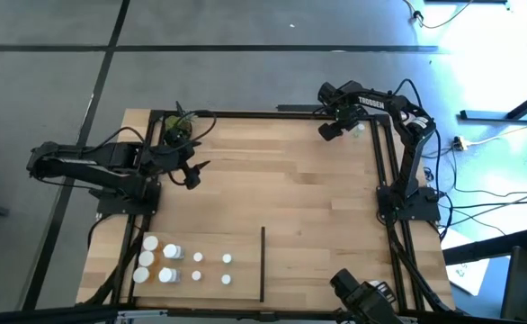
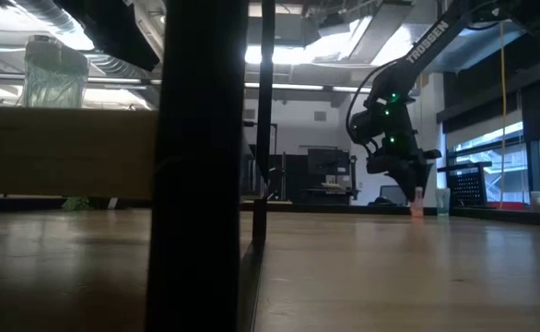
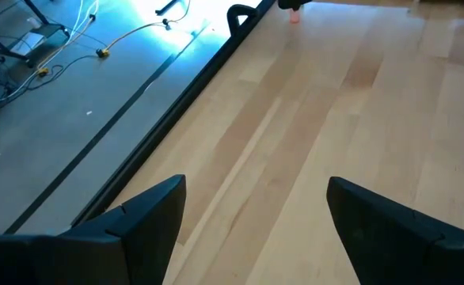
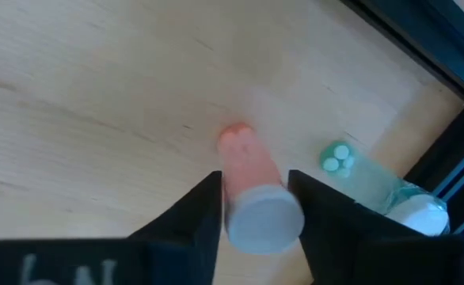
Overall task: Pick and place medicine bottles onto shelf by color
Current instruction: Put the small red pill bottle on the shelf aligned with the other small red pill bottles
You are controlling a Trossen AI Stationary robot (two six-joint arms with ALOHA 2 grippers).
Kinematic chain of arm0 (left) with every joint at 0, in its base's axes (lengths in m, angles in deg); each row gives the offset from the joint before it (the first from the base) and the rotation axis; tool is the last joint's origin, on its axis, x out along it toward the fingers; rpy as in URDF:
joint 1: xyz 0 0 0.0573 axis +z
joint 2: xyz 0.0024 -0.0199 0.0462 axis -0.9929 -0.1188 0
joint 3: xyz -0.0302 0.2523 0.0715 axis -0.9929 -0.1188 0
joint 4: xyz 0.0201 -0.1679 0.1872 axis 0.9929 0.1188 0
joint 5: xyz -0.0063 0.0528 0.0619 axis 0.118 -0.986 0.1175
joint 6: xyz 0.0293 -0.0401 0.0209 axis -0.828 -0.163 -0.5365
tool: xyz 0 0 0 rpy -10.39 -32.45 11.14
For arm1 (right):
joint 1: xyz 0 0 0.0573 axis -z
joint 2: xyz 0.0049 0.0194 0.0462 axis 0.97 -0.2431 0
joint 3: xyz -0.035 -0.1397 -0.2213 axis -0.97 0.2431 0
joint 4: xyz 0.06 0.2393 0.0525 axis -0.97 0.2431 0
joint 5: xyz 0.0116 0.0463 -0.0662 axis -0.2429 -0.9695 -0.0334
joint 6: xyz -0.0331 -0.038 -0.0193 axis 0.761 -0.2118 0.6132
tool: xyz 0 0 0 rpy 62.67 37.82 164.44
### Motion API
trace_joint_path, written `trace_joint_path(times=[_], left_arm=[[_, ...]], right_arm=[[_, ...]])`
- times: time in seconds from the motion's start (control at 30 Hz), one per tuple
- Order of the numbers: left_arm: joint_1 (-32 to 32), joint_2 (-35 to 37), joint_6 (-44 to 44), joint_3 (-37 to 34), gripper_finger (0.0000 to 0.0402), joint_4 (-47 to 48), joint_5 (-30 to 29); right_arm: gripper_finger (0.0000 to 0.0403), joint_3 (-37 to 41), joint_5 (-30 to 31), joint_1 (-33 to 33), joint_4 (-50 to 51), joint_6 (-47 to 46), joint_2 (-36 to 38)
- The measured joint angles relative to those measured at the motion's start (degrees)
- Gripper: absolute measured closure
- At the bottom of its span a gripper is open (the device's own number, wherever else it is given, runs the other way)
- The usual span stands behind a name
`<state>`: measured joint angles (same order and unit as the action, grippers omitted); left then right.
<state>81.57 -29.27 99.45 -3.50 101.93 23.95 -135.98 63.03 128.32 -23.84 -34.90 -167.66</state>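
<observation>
An orange medicine bottle (image 4: 244,170) with a white cap stands near the far right corner of the light-wood shelf (image 1: 290,198). My right gripper (image 4: 256,207) points down over it, shut on it; it shows in the high view (image 1: 330,131) and the low view (image 2: 416,189). The bottle's bottom (image 2: 417,210) rests on the wood. Several white-capped bottles (image 1: 169,263) stand in a group at the near left, left of the thin black divider strip (image 1: 263,263). My left gripper (image 3: 256,229) hovers open over the far left of the board (image 1: 192,175), holding nothing. My right gripper pinches the orange bottle between its two fingers (image 4: 204,210), just below the white cap (image 4: 264,218). The fingers come from above, pointing down. The bottle stands upright with its bottom (image 4: 236,136) on the wood.
A clear bottle (image 4: 374,182) with a white cap and pills inside stands just beside the orange one, near the black rail (image 4: 446,63). A small green plant (image 1: 178,130) stands at the far left corner. The board's middle (image 1: 299,180) is bare wood.
</observation>
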Motion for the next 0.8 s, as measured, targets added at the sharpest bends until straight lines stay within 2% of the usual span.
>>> trace_joint_path(times=[0.2, 0.47, 0.6, 0.8], left_arm=[[0.0, 0.0, 0.0, 0.0, 0.0101, 0.0, 0.0], [0.0, 0.0, 0.0, 0.0, 0.0101, 0.0, 0.0], [0.0, 0.0, 0.0, 0.0, 0.0101, 0.0, 0.0], [0.0, 0.0, -1.8, 0.0, 0.0101, 0.1, 0.0]], right_arm=[[0.0294, 0.0, 0.0, 0.0, 0.0, 0.1, 0.0], [0.0283, 0.0, -2.1, -2.7, 0.2, 0.1, 0.0], [0.029, -2.2, -6.2, -6.0, 1.5, -0.2, 0.0], [0.0287, -10.2, -10.1, -14.3, 5.0, -0.3, 0.0]])
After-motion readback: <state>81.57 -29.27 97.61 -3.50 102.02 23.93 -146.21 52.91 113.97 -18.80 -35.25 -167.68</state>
